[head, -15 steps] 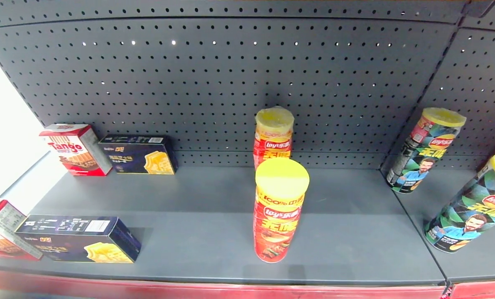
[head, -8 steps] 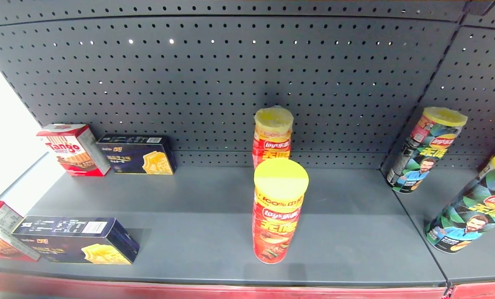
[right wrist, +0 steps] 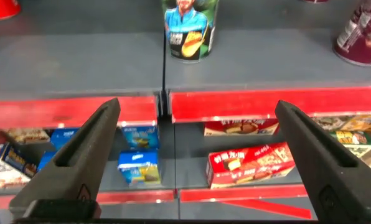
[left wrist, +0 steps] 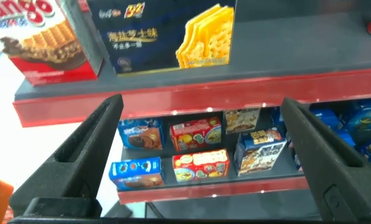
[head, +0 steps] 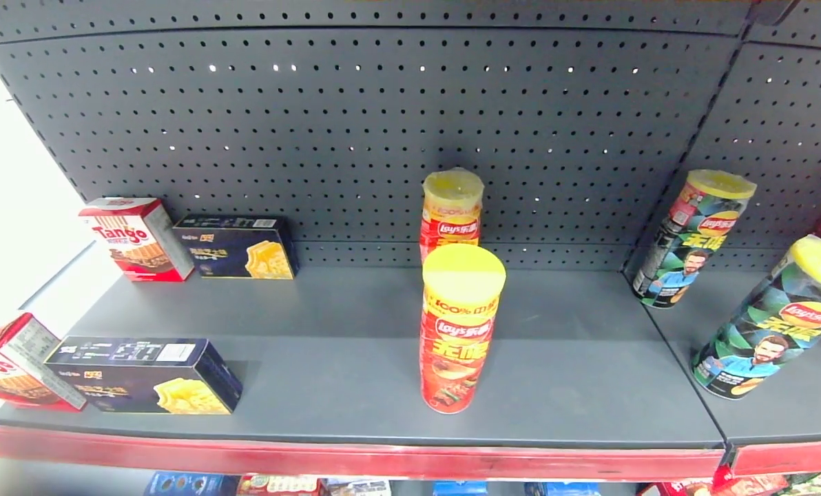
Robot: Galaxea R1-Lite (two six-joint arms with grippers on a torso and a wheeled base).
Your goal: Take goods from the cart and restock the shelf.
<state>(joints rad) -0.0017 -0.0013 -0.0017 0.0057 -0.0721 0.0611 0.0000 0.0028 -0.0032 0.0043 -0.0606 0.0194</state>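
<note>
The grey shelf (head: 314, 358) carries two red chip cans, one at the front (head: 460, 331) and one behind it (head: 452, 210) against the pegboard. My left gripper (left wrist: 201, 102) stands open with nothing in it, in front of the shelf's red front edge (left wrist: 192, 99), below a dark blue cracker box (left wrist: 167, 34) and a red wafer box (left wrist: 45, 40). My right gripper (right wrist: 197, 104) is open too and holds nothing. It faces the seam between two shelf boards, below a green chip can (right wrist: 188, 28).
At the shelf's left are two red wafer boxes (head: 135, 238) (head: 18, 365) and two dark blue boxes (head: 238, 246) (head: 149, 375). Two green cans (head: 693, 238) (head: 768, 320) stand on the right board. A lower shelf (left wrist: 198, 158) holds several small boxes. Bare room lies between boxes and cans.
The whole head picture has shifted: the shelf sits higher in it and the lower shelf's goods show at the bottom. Nothing on the shelf has moved.
</note>
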